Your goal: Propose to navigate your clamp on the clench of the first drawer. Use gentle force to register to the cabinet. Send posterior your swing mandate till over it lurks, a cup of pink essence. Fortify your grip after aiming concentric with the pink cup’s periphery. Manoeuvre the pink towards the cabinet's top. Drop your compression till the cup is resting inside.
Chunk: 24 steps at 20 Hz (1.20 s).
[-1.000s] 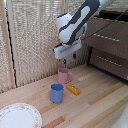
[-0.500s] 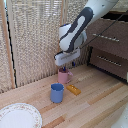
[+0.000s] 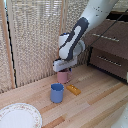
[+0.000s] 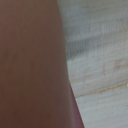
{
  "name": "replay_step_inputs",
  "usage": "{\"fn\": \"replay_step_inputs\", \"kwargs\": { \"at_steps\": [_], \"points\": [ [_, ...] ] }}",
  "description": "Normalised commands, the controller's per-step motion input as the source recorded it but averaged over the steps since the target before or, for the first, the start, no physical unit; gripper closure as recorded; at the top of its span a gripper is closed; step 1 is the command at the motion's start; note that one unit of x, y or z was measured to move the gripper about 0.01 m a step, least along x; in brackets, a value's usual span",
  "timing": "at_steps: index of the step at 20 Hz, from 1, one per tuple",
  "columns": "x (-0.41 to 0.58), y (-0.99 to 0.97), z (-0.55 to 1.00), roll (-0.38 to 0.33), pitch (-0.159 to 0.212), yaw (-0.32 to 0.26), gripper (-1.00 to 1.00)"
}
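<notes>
We see the pink cup [image 3: 63, 76] standing on the wooden table [image 3: 95, 102], just behind the blue mug [image 3: 57, 92] and the flat orange piece [image 3: 74, 89]. Our clamp [image 3: 63, 69] sits right over its rim; its fingers are open. The cabinet [image 3: 111, 47] stands at the exterior view's right. A brownish surface [image 4: 30, 65] fills the left half of the wrist view.

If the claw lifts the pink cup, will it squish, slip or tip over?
The pink cup looks like a hard mug, so it probably won't squish. Its matte-looking side seems unlikely to slip much. It stands upright on the wooden table, small and probably light, so an off-centre nudge might tip it.
</notes>
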Motion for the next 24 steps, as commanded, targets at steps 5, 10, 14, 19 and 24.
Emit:
{"fn": "replay_step_inputs", "kwargs": {
  "at_steps": [5, 10, 14, 19, 24],
  "points": [
    [-0.036, 0.00, -0.10, 0.000, 0.032, 0.009, 1.00],
    [0.006, 0.00, -0.01, 0.000, 0.002, -0.001, 1.00],
    [-0.014, 0.00, 0.00, 0.000, 0.000, 0.006, 1.00],
    [-0.099, 0.06, 0.10, -0.003, -0.048, -0.213, 1.00],
    [0.000, 0.03, 0.45, -0.018, -0.055, -0.365, 1.00]
  ]
}}
